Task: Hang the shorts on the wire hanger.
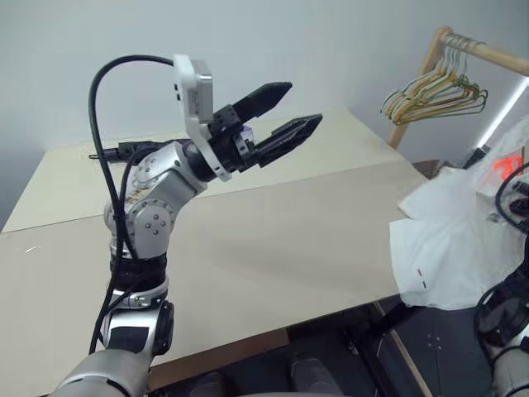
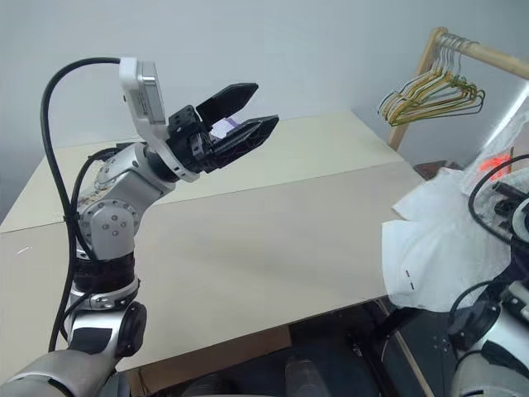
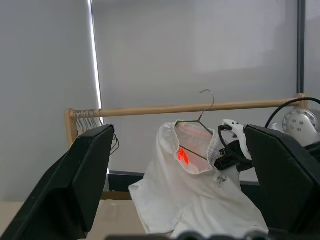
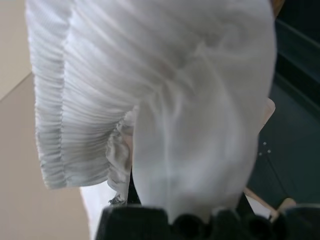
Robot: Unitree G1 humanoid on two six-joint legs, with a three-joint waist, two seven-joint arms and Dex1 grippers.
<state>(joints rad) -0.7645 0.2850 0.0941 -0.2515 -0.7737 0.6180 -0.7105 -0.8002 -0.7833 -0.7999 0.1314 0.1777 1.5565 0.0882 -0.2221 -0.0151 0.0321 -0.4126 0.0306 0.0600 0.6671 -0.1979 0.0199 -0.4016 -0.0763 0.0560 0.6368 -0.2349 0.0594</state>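
The white shorts (image 1: pixel 450 240) hang in the air off the table's right edge, with small dark dashes near the hem. In the left wrist view the thin wire hanger (image 3: pixel 206 112) sits inside the gathered waistband of the shorts (image 3: pixel 195 200). Its hook rises in front of a wooden rail. My right gripper (image 3: pixel 226 157) is shut on the waistband at its side. In the right wrist view the cloth drapes over that gripper's own fingers. My left gripper (image 1: pixel 302 103) is raised above the table, open and holding nothing, pointing toward the shorts.
A beige table (image 1: pixel 273 248) spreads below the left arm. At the back right stands a wooden rack (image 1: pixel 488 54) with a bunch of yellow and coloured hangers (image 1: pixel 434 91). A small white-and-purple box (image 2: pixel 225 125) peeks out behind the left gripper. Dark floor lies under the shorts.
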